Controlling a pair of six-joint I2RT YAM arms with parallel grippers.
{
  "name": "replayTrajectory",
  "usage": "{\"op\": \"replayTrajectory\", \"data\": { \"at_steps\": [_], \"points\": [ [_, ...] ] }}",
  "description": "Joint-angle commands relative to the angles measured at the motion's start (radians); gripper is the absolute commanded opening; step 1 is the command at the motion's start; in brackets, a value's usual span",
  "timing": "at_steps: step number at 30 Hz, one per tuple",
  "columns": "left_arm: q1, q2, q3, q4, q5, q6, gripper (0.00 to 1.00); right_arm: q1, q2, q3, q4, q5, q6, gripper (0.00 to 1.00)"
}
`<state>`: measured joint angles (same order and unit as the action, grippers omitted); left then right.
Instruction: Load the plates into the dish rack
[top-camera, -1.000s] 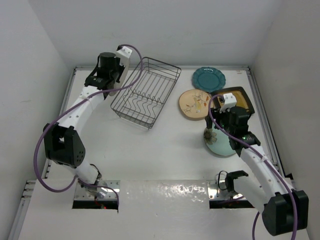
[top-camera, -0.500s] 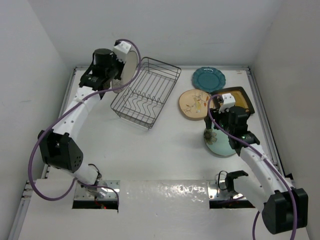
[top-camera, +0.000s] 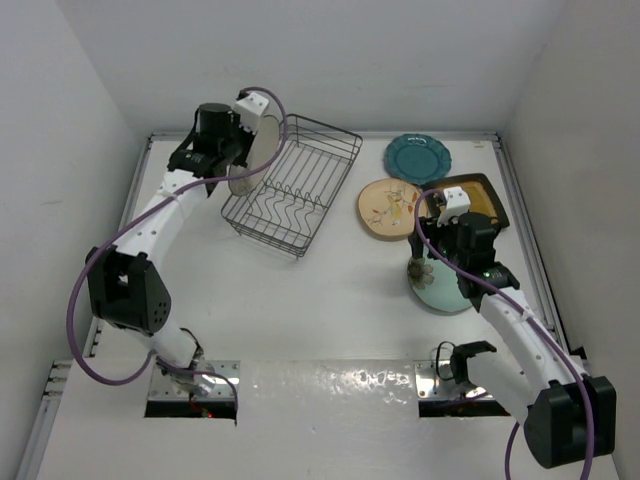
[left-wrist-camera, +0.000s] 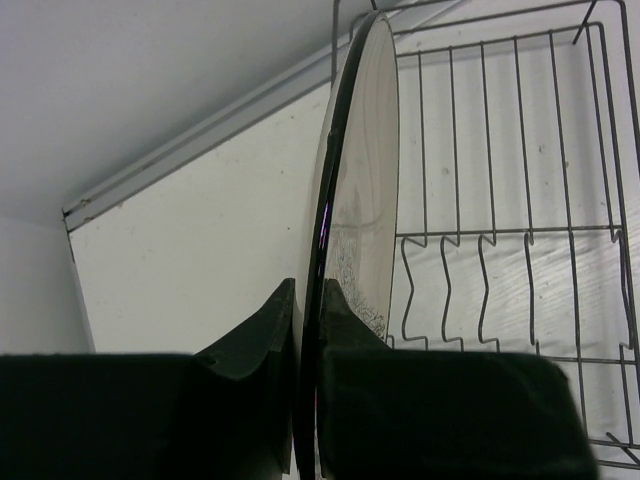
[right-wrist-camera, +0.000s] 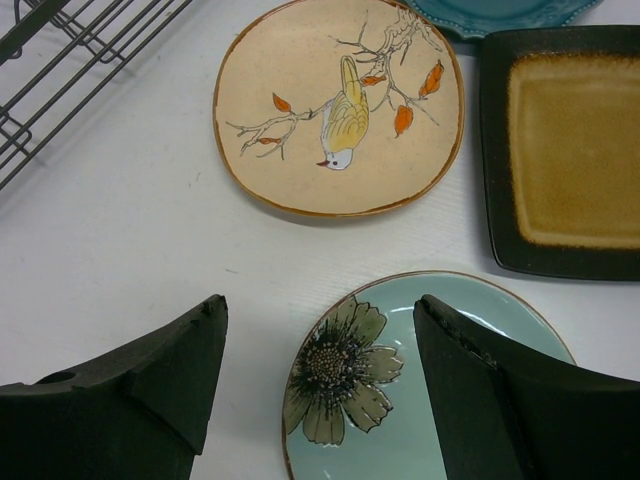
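My left gripper (top-camera: 243, 141) is shut on the grey dark-rimmed plate (top-camera: 258, 150), held on edge over the left end of the dark wire dish rack (top-camera: 330, 190). In the left wrist view the plate (left-wrist-camera: 365, 190) stands upright between my fingers (left-wrist-camera: 255, 345), with the rack (left-wrist-camera: 520, 200) to its right. My right gripper (right-wrist-camera: 320, 330) is open above the pale aqua plate (right-wrist-camera: 440, 400) with a flower. The cream plate (right-wrist-camera: 340, 105), the square amber plate (right-wrist-camera: 570, 150) and the teal scalloped plate (top-camera: 418, 157) lie flat on the table.
White walls close in the table on the left, back and right. A raised rail (left-wrist-camera: 200, 140) runs along the back edge behind the rack. The aqua plate (top-camera: 445, 290) lies near the right arm's forearm.
My left gripper has swung right and slightly down with the grey plate, bringing it over the rack's left end. The right arm has barely moved.
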<state>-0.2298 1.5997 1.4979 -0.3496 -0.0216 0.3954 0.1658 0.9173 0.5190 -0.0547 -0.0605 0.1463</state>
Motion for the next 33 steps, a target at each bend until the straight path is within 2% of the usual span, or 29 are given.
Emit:
{"op": "replayTrajectory", "data": {
  "at_steps": [1,19,28,33],
  "points": [
    [0.000,-0.011,0.007,0.124,0.008,0.014,0.00,0.001,-0.003,0.004,0.021,-0.005,-0.014,0.74],
    [0.000,0.005,-0.061,0.212,-0.097,0.043,0.00,0.000,-0.006,-0.002,0.021,-0.013,-0.022,0.74],
    [0.000,0.002,-0.091,0.225,-0.181,-0.018,0.00,0.000,-0.003,-0.001,0.021,-0.013,-0.022,0.74],
    [0.000,0.017,-0.110,0.219,-0.137,0.008,0.00,-0.002,-0.005,-0.001,0.019,-0.015,-0.025,0.74]
  ]
}}
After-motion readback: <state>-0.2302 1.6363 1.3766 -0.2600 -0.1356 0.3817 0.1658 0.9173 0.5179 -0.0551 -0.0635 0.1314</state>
